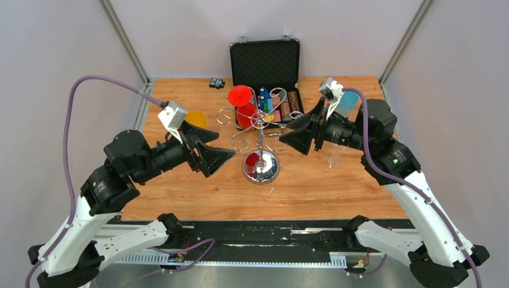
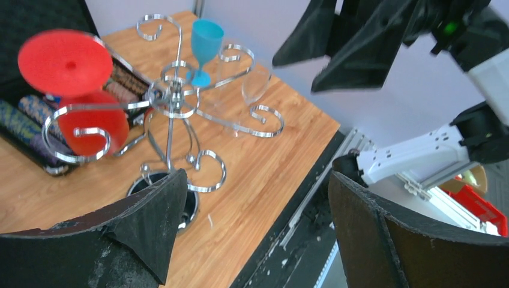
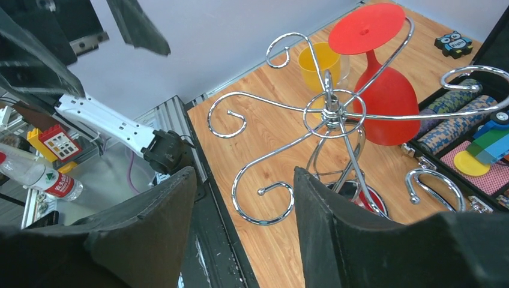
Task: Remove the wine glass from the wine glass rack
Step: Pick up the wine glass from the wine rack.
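Plainly, the red wine glass hangs foot-up, stem vertical, on the far-left side of the wine glass rack. Both pincers flank the rack empty, the left gripper spread wide and the right gripper moderately open. The left one seems marginally nearer, though that is hard to judge.

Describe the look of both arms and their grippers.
The left arm and right arm have white lower links and black joints. The left gripper and right gripper have broad black wedge-shaped fingers. A purple cable runs to each white wrist camera.
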Robot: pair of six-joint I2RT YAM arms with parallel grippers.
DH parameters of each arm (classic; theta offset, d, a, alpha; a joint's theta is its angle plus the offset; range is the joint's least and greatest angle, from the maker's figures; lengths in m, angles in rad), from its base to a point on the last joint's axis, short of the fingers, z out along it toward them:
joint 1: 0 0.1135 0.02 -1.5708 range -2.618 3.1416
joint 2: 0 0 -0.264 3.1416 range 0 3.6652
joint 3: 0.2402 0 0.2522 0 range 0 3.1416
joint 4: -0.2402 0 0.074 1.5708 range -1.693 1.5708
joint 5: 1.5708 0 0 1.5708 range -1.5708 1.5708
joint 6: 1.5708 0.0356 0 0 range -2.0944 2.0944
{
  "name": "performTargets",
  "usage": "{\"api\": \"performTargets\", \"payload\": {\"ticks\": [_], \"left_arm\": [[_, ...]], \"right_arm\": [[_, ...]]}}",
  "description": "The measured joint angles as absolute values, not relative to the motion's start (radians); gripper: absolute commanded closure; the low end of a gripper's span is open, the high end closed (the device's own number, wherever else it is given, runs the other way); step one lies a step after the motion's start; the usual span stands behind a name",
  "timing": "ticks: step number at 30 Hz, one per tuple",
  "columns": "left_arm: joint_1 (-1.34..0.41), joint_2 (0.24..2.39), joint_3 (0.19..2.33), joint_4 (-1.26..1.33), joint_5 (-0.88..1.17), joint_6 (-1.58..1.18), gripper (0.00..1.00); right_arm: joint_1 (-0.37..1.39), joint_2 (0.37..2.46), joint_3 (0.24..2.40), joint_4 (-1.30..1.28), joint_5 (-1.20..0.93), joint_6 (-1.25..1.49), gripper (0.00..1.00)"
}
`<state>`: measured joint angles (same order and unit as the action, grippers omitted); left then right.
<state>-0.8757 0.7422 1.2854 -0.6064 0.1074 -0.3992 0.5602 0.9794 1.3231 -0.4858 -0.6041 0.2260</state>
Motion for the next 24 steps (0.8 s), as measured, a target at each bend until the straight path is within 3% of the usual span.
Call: {"api": "performTargets", "payload": {"ticks": [10,24], "left_arm": [[-0.827,1.003,1.593,-0.619,0.083,-0.399,0.06],[-0.403,1.193,1.673,-0.624,0.332,-0.445,0.08]], "right_arm": [[0.602,0.917,1.319,-0.471,-0.572,0.179,0.39],[0.607,0.822,1.289,-0.474,-0.57,0.151,0.37]]}}
